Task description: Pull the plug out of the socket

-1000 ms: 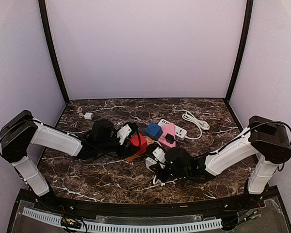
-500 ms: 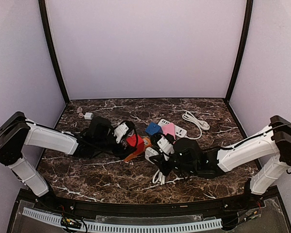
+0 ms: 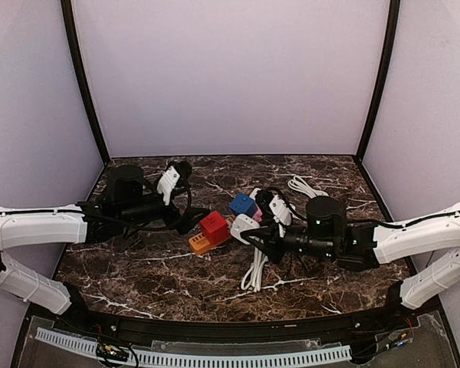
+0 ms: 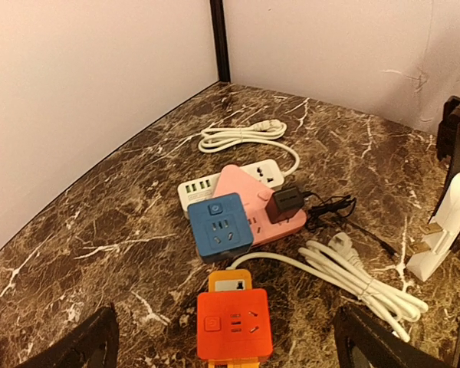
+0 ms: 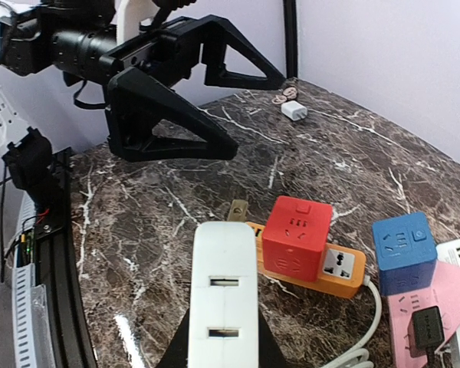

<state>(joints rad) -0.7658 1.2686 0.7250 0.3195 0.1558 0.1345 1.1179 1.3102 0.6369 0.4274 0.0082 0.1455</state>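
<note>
My right gripper is shut on the white plug, whose brass prongs stick out at its far end. It holds the plug in the air, apart from the orange socket strip on the table. A red cube socket sits on that strip. From above, the plug hangs just right of the red cube. My left gripper is open and empty, back to the left of the strip. Its wrist view looks down on the red cube and the orange strip.
A blue cube socket, a pink strip with a black adapter and a white strip lie behind. A bundled white cable lies to the right. A coiled cable lies near the back wall. A small white charger sits far left.
My left gripper opened, let go of the red cube and strip, and drew back to the left. My right gripper rose with the white plug.
</note>
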